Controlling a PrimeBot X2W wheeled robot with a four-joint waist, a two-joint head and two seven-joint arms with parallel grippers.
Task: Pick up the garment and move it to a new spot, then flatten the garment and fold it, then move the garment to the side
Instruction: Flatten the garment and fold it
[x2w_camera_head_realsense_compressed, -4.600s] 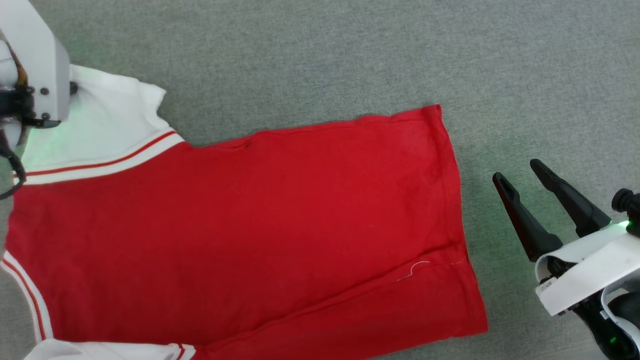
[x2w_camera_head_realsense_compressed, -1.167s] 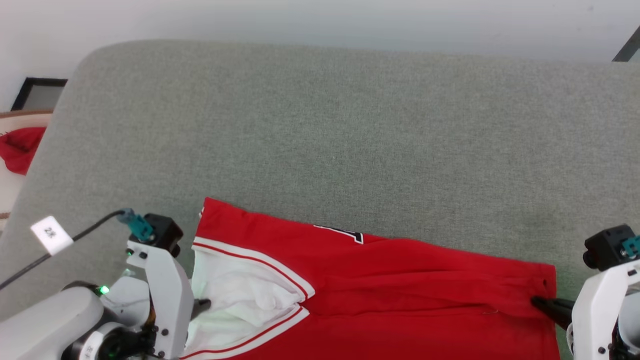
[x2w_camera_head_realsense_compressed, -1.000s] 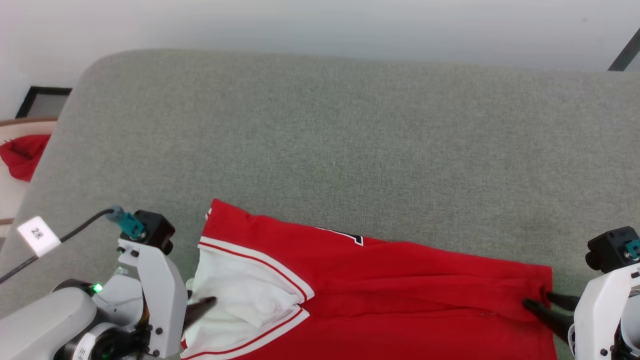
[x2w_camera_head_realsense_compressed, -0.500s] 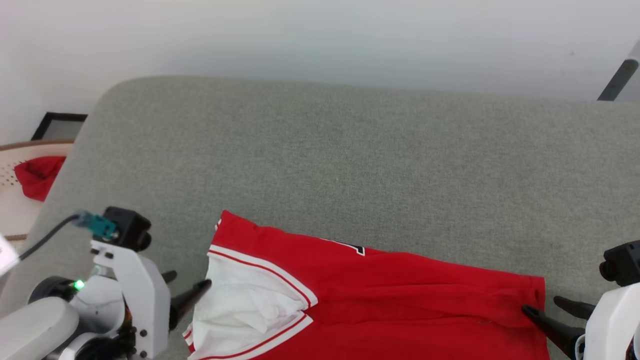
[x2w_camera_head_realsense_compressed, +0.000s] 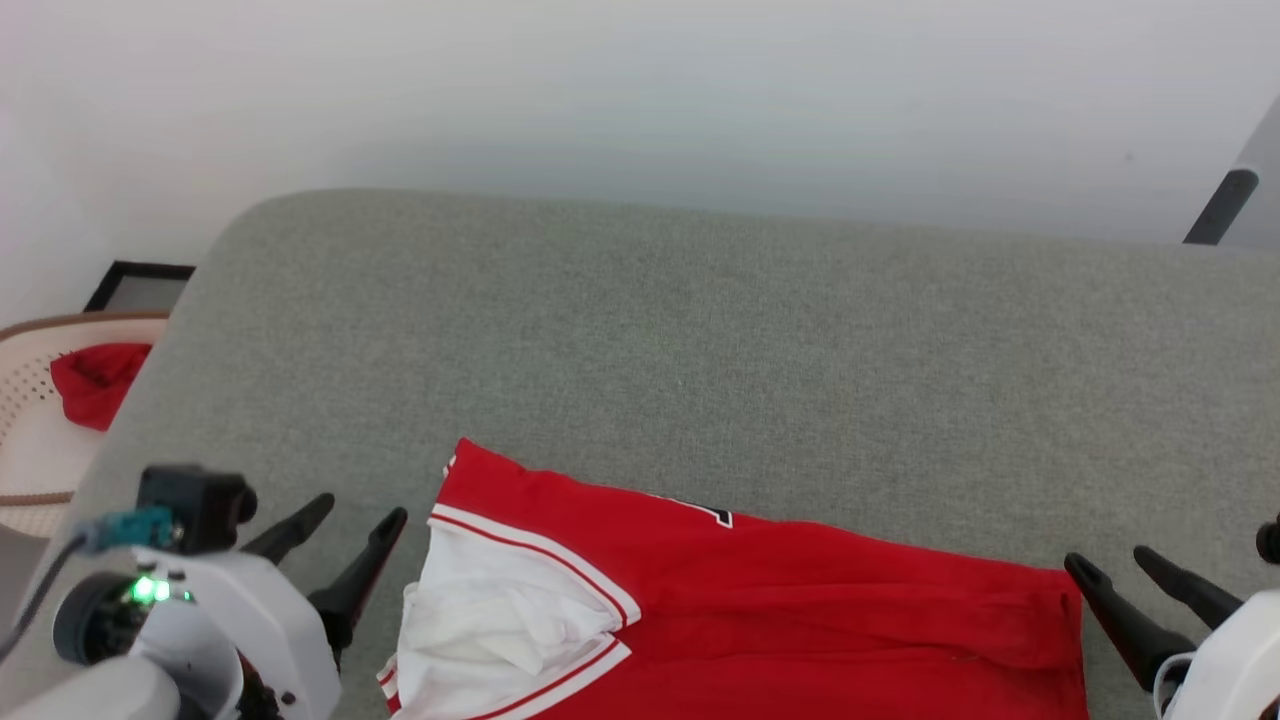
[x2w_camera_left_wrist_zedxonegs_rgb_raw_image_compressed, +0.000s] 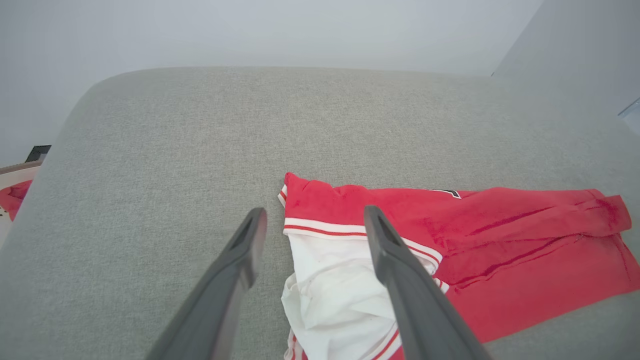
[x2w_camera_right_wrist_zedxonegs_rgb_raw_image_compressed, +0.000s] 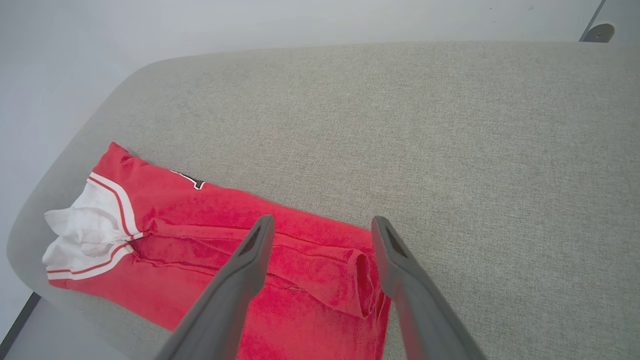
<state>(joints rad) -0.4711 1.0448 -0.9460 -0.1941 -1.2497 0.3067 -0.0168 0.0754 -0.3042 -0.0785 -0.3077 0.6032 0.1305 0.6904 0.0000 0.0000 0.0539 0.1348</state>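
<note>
The folded garment lies at the near edge of the table, with the left gripper and right gripper beside its ends, fingers apart and empty, probably so the fold can rest.

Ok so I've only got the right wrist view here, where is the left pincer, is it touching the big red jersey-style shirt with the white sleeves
Observer: No. The left pincer stands open beside the white-sleeve end of the red jersey-style shirt, with a gap between them in the head view.
Operator: And is there anything else red around that I can't see?
Observer: Yes, a small plain red cloth lies in a pale perforated basket, past the left edge of the grey fabric cushion.
</note>
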